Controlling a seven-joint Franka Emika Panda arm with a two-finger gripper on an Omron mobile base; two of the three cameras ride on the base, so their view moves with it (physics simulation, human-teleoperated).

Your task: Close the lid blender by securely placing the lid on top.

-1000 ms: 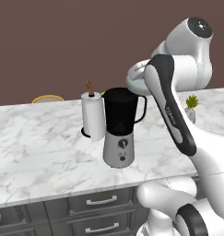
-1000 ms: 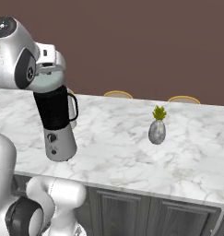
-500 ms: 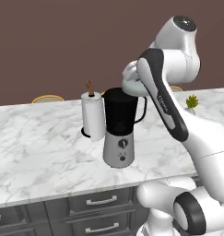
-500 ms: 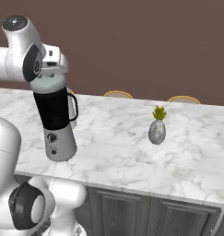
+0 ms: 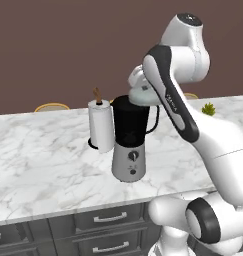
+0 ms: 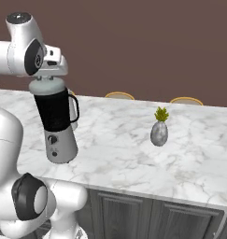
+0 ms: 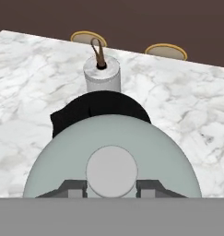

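Note:
The blender [image 5: 130, 137] stands on the marble counter, its black jar [image 6: 55, 114] on a silver-grey base with a black knob. My gripper [image 7: 111, 186] is shut on the knob of the pale grey lid [image 7: 111, 138] and holds it level, close over the jar's rim. In the left base view the lid [image 5: 143, 95] sits a little to the right of the jar's top. From the right base view the lid [image 6: 46, 86] looks to rest on the jar; I cannot tell if they touch. The jar's black rim [image 7: 102, 103] shows beyond the lid's far edge.
A white paper towel roll [image 5: 101, 126] stands right behind the blender on its left. A small grey vase with a plant [image 6: 158, 131] is farther right on the counter [image 5: 43, 155]. Round wooden chair backs [image 6: 118, 95] rise behind the counter's far edge.
The arm has carried the lid sideways toward the blender and lowered it, from beside the jar's top to close over its rim. The blender has stayed put.

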